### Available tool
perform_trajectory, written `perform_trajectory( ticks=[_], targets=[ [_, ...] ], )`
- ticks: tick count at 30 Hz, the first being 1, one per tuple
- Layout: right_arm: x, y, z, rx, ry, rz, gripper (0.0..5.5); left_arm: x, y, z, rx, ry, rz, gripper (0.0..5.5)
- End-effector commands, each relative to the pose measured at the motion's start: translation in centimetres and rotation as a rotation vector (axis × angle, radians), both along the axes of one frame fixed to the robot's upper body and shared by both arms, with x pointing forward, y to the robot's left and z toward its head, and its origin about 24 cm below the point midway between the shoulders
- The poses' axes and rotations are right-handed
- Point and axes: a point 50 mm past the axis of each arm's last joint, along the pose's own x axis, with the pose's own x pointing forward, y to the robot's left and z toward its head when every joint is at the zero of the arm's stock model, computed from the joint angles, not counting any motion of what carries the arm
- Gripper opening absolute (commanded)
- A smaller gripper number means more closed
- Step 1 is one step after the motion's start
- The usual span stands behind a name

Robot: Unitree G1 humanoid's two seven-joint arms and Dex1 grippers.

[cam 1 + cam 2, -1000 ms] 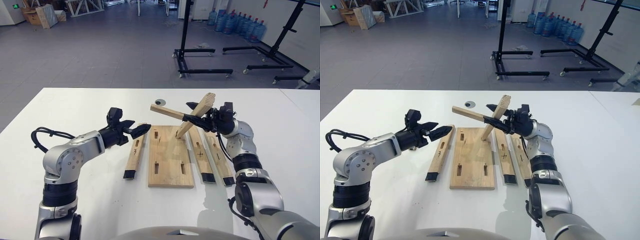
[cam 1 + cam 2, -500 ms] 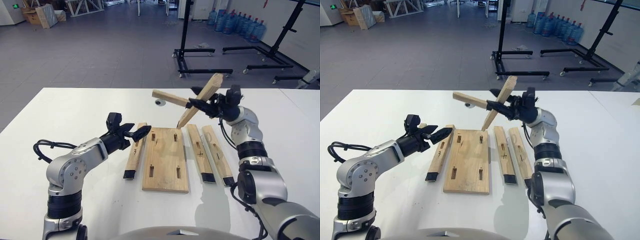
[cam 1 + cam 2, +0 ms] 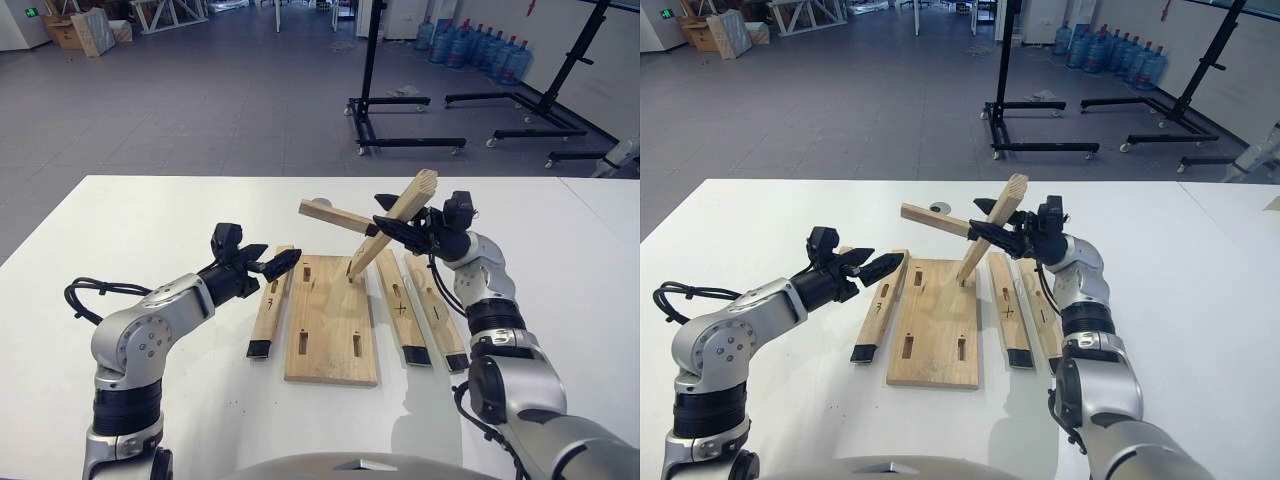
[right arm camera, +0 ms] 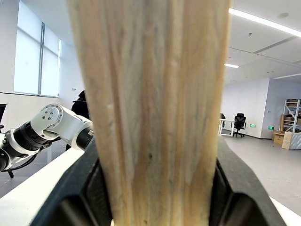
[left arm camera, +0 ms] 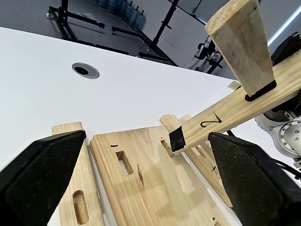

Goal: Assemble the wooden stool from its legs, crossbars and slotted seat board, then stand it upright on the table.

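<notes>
- Down has come my right gripper (image 3: 392, 228) in the last half second, and the held leg (image 3: 410, 202) with it. Its lower end was up over the far edge of the seat board (image 3: 330, 335); it is now at the board's far right slot. My left gripper (image 3: 278, 260) has hardly shifted.
- Left eye view: my right gripper is clamped on the held leg about halfway along it. The leg tilts, with its upper end away to my right. The crossbar (image 3: 335, 216) sticks out of it and points to my left. My left gripper is spread, with nothing in it, just above the far end of the loose leg (image 3: 267, 315). That leg lies flat on the table (image 3: 150, 220) just left of the board. The spare legs (image 3: 398, 305) lie flat just right of the board, under my right forearm.
- Left wrist view: my fingers (image 5: 42, 169) stand wide apart. Beyond them are the board's far end and the held leg's black tip at the slot. I cannot tell whether the tip is in the slot.
- Right wrist view: the held leg runs up the middle, pinched between my dark fingers (image 4: 89, 188).
</notes>
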Motion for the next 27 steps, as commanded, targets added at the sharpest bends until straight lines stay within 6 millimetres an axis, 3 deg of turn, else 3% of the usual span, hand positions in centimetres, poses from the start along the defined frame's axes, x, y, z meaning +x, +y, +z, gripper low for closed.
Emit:
perform_trajectory(
  ticks=[1,11,19,27],
  targets=[
    [-0.1,-0.3,0.0,-0.022,-0.002,-0.008,2.09,0.1,-0.1,0.1,0.013,0.004,-0.019,4.79],
    [-0.2,0.1,-1.2,-0.101,0.004,-0.001,2.09,0.1,-0.1,0.1,0.013,0.007,-0.020,4.79],
    [0.0,-0.1,-0.6,-0.119,-0.027,-0.003,2.09,0.0,-0.2,0.1,0.009,0.008,-0.021,4.79],
    [-0.8,1.5,-2.8,-0.167,0.051,0.085,2.09,-0.1,-0.4,0.0,0.006,0.004,-0.022,4.79]
  ],
)
